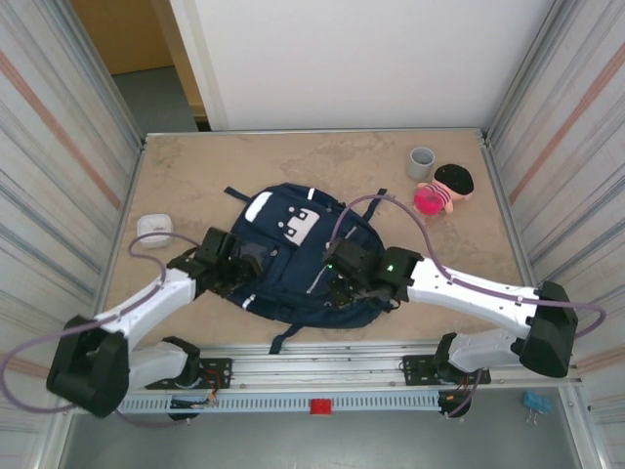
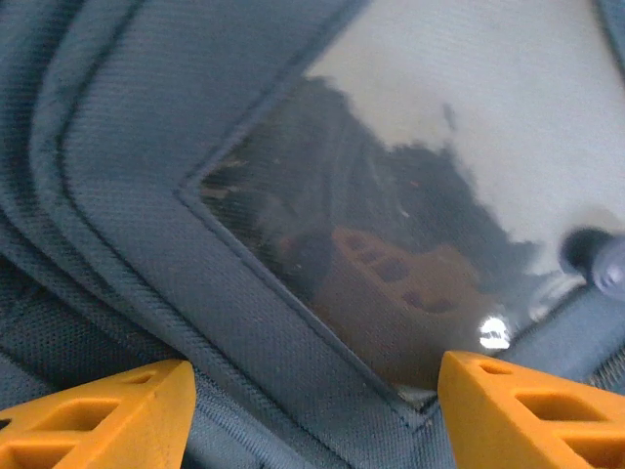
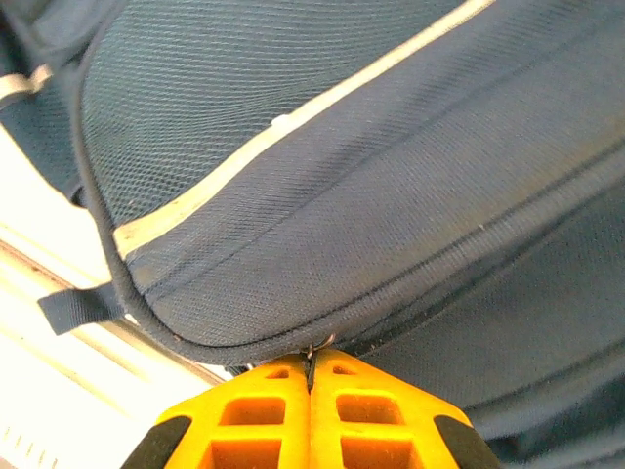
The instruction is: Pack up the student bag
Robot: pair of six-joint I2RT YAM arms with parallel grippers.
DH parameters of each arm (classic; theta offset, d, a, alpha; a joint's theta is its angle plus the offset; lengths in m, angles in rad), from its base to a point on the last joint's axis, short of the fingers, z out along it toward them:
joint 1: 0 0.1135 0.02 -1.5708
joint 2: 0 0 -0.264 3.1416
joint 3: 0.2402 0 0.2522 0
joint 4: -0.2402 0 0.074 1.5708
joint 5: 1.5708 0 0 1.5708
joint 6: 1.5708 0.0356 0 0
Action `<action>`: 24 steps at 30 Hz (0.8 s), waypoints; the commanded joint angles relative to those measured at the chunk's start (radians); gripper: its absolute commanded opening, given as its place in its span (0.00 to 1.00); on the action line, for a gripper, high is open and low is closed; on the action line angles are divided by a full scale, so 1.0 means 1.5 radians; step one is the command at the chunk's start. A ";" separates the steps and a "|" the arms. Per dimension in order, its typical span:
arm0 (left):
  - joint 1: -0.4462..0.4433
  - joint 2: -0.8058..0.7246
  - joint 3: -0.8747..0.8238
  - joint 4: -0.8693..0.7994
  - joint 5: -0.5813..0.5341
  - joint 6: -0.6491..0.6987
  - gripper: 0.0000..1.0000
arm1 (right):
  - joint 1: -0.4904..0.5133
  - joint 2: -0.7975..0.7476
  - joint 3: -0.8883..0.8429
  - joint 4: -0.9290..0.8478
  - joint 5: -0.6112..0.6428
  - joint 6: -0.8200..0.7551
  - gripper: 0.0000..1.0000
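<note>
Bag (image 3: 342, 195) edge is pinched tight in our right gripper (image 3: 312, 360); our left gripper (image 2: 314, 381) gapes wide, empty, over its glossy patch (image 2: 410, 244). We see the bag mid-table, doll (image 1: 447, 188) and cup (image 1: 421, 162) beyond at far right.

Top external view, as I see it from my remote station. The surface (image 1: 195, 176) is a beige slab with a marble pattern. It is enclosed by a left panel (image 1: 49, 147) and a right panel (image 1: 576, 117), both pale and ribbed, each crossed by a faint reddish stripe. A plain white board (image 1: 361, 59) closes the far end. Beside it, at upper left, I see a patch of grey floor (image 1: 156, 98) and an orange-brown wall (image 1: 122, 34). Aluminium rails (image 1: 322, 366) run along the near edge, with a perforated strip (image 1: 371, 403) just below them. The light is even and diffuse, and I see only soft shadows on the surface.
</note>
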 commanded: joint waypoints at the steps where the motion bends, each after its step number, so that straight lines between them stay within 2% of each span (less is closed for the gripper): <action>1: 0.016 0.087 0.062 0.088 0.032 0.053 0.68 | 0.034 0.032 0.037 0.059 -0.005 0.038 0.00; 8: 0.088 0.274 0.244 0.123 0.101 0.120 0.69 | 0.054 0.135 0.099 0.146 -0.009 0.043 0.00; 12: 0.120 0.258 0.300 0.093 0.121 0.119 0.71 | 0.045 0.180 0.134 0.175 -0.028 0.035 0.00; 15: 0.123 0.178 0.293 0.032 0.142 0.094 0.73 | 0.041 0.198 0.145 0.175 -0.036 0.021 0.00; 18: 0.109 0.057 0.227 -0.014 0.167 0.018 0.75 | 0.033 0.203 0.137 0.195 -0.058 0.017 0.00; 24: 0.031 -0.206 0.078 -0.089 0.109 -0.190 0.71 | 0.024 0.204 0.132 0.204 -0.080 0.002 0.00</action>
